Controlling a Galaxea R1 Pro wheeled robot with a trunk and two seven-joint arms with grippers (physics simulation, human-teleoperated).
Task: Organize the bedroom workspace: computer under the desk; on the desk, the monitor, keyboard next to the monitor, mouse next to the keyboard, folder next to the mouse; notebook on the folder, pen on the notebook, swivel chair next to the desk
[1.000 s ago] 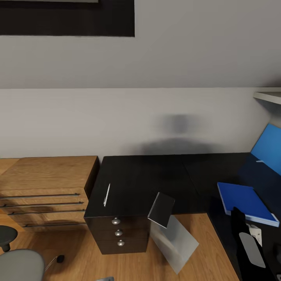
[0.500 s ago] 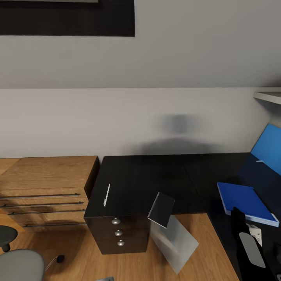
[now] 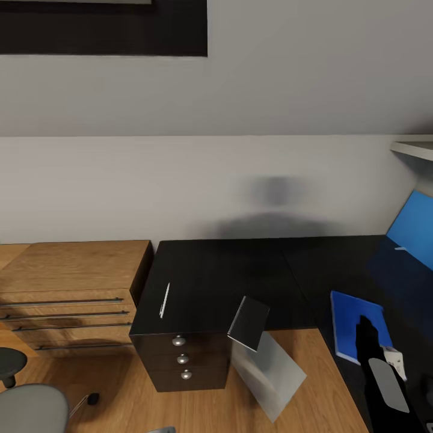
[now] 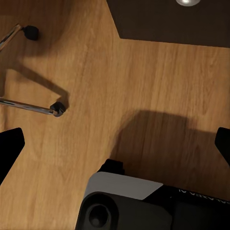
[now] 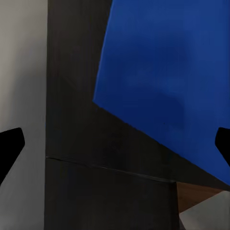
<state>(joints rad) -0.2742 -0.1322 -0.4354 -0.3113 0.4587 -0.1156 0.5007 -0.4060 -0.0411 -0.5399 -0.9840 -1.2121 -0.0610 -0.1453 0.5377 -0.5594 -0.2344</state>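
On the desk (image 3: 240, 270): folder (image 3: 352, 325) | both tools spread, empty | no legible writing

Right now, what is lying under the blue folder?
The folder lies flat on the black desk. The right gripper covers its near corner, so whether that corner rests on the desk cannot be seen.

Both tools' jaws stand spread wide: left tool (image 4: 115, 143), right tool (image 5: 115, 143).
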